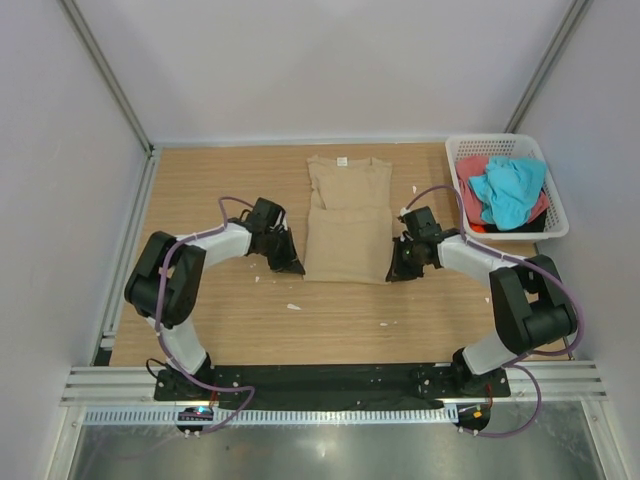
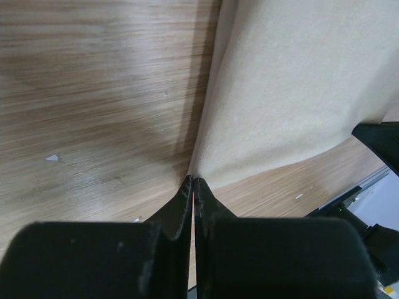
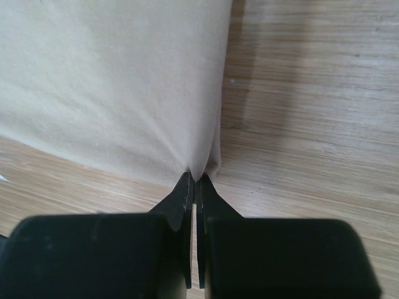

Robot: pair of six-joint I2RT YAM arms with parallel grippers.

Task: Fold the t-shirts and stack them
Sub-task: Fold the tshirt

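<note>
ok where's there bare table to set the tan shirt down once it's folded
Far-left corner of the table, between the wall rail and the tan shirt. Also the near strip between the shirt's hem and the arm bases. Crowded right: the right arm and basket fill that side.

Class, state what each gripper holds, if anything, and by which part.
Both are shut on the tan t-shirt: the left gripper pinches its near left corner, the right gripper its near right corner.

I can read no text anywhere; the white neck label on the tan t-shirt, upper centre, is too small.
</note>
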